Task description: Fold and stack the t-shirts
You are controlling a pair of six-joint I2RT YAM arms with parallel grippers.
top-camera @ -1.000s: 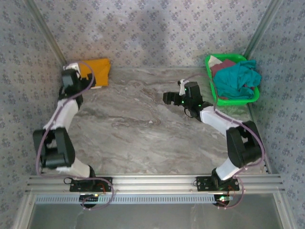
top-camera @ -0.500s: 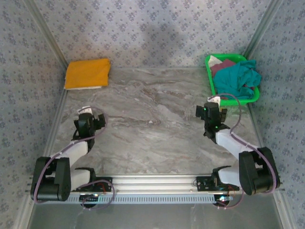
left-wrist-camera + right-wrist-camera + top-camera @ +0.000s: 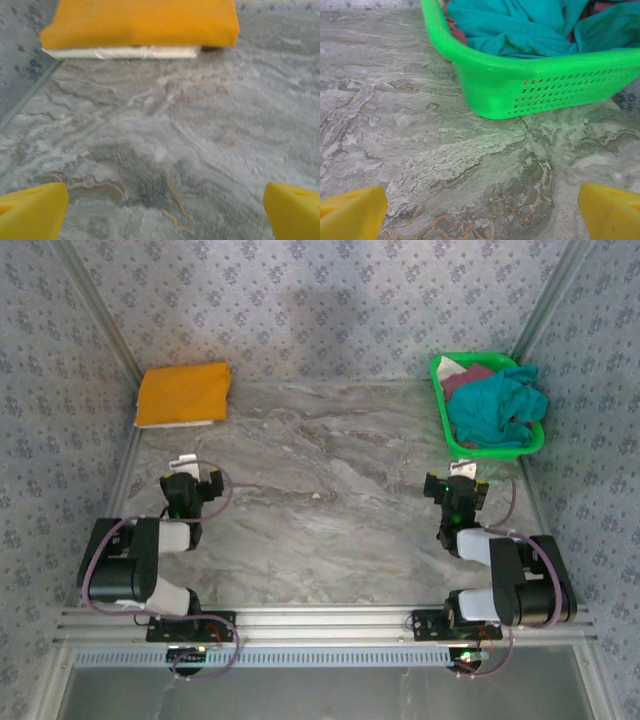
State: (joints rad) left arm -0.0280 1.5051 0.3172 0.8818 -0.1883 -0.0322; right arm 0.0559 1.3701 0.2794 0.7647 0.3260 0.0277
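Teal t-shirt [image 3: 520,25]: crumpled in green basket [image 3: 545,75], far right; soft, light, limp, probably best pinched at a raised fold. Orange t-shirt [image 3: 140,22]: folded on white t-shirt [image 3: 125,52], far left. Left gripper [image 3: 160,210], right gripper [image 3: 480,210]: spread wide, empty.

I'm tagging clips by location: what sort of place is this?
Probably a robot lab cell: patterned walls box in a marble-look table, and a left arm and right arm are bolted to its rail.
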